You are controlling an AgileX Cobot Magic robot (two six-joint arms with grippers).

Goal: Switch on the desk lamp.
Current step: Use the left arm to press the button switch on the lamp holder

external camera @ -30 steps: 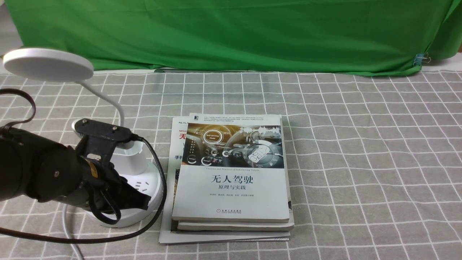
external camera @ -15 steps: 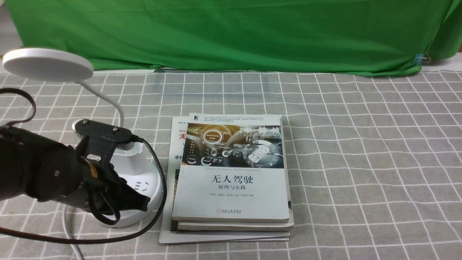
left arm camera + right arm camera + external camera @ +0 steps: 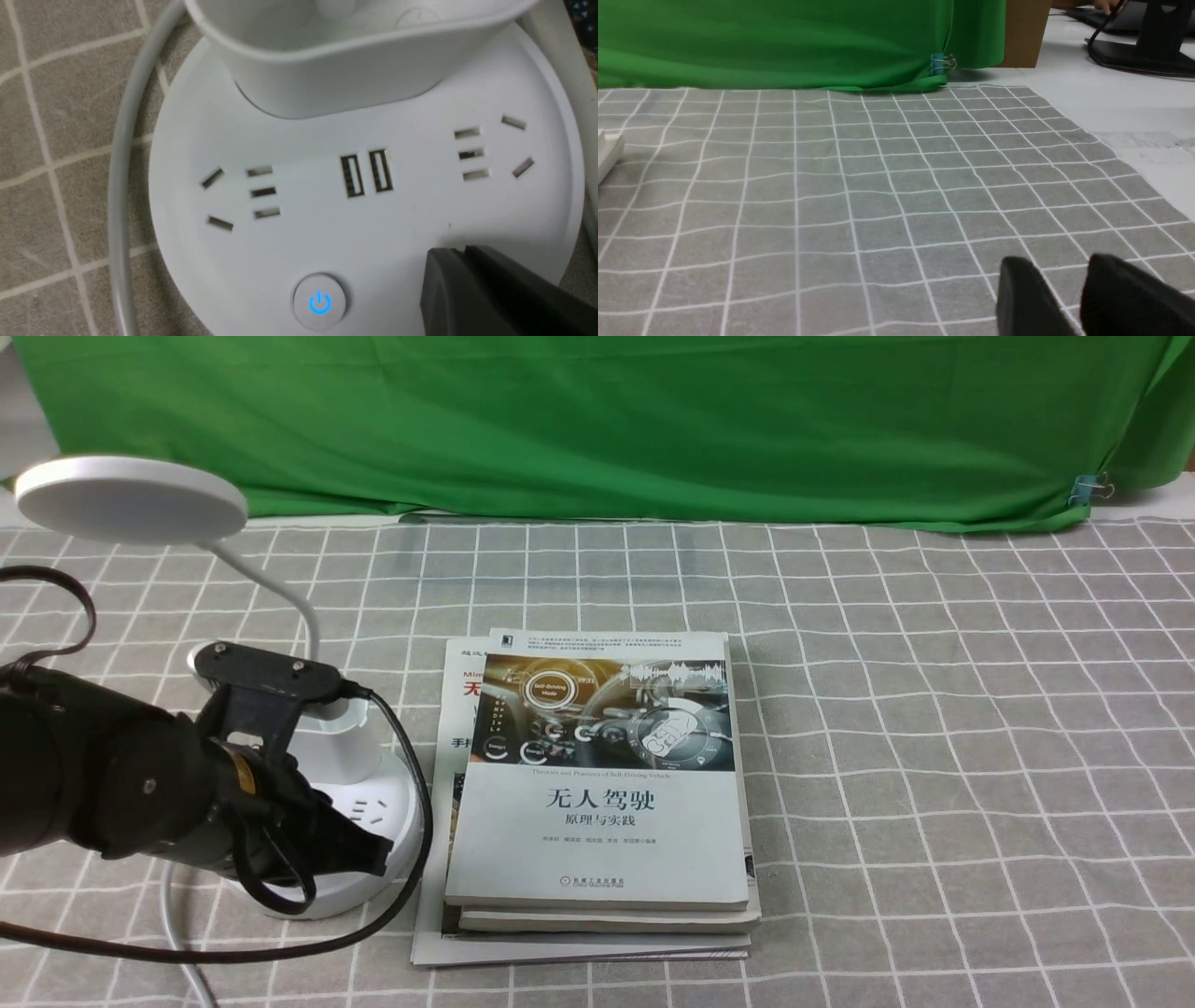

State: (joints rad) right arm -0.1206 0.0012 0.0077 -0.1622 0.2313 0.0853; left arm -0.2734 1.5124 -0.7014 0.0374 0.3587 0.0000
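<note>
Pressing down looks next, at the fingertips of the left hand

Nearest, the left hand [image 3: 457, 249], its fingers together with nothing between them, is over the near side of the desk lamp's round base [image 3: 289, 140], toward the books [image 3: 597, 840]. The blue-marked button [image 3: 320, 302] lies beside the tips; the lamp switch is probably hidden beneath them, so the move seems straight down. Contact is unclear. The lamp stands at the counter's [image 3: 934, 756] left, its cup holder [image 3: 336, 747] beyond the sockets, and its unlit-looking disc head [image 3: 131, 499] farther off. The right hand [image 3: 1059, 266], slightly parted, is well away.
</note>
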